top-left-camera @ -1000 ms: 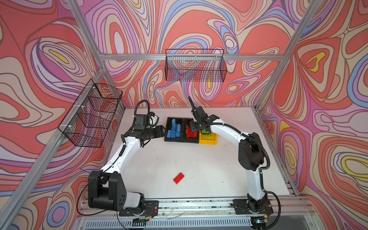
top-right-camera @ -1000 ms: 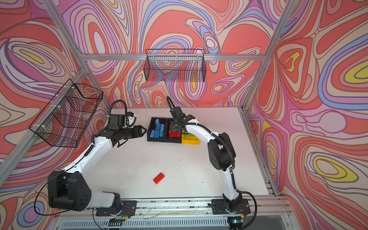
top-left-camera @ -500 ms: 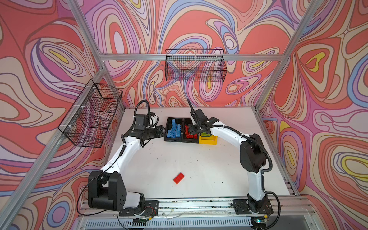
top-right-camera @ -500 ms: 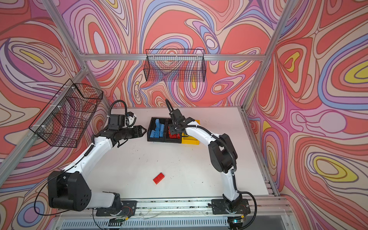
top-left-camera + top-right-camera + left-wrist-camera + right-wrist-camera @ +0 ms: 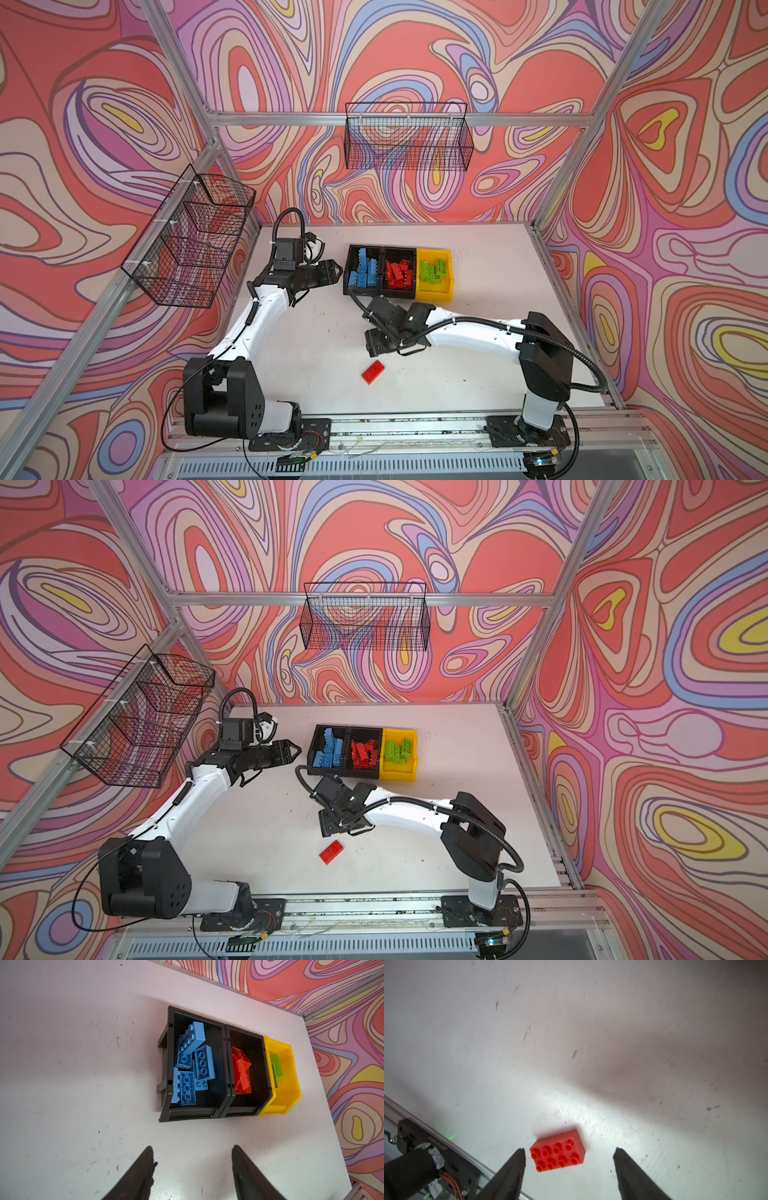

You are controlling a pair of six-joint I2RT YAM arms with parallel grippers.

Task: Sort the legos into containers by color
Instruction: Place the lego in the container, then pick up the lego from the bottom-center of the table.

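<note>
The counter (image 5: 478, 374) is lying almost bare, carrying only a row of bins at the back and one loose brick toward the front. The right arm (image 5: 469, 328) is doing the moving. A second ago it was reaching over the middle bin, and now it is hanging low over the front of the counter, above the loose brick. The left arm (image 5: 257, 320) is keeping its pose beside the bins. Its left claw (image 5: 192, 1148) is standing partly open, gripping nothing and facing the row.

The bins are sitting joined. The black bin nearest the left arm (image 5: 363, 291) is holding blue bricks (image 5: 365, 270), the middle black bin (image 5: 399, 293) red bricks (image 5: 399, 272), and the yellow bin (image 5: 434, 294) green bricks (image 5: 434, 270). The last red brick (image 5: 372, 371) is lying studs up on the counter, just beside the right claw (image 5: 569, 1150). That claw is spreading wide and empty, its fingers (image 5: 512, 1167) framing the brick without touching it. By the look of it, the sorting is nearly finishing, with only this pickup remaining.
</note>
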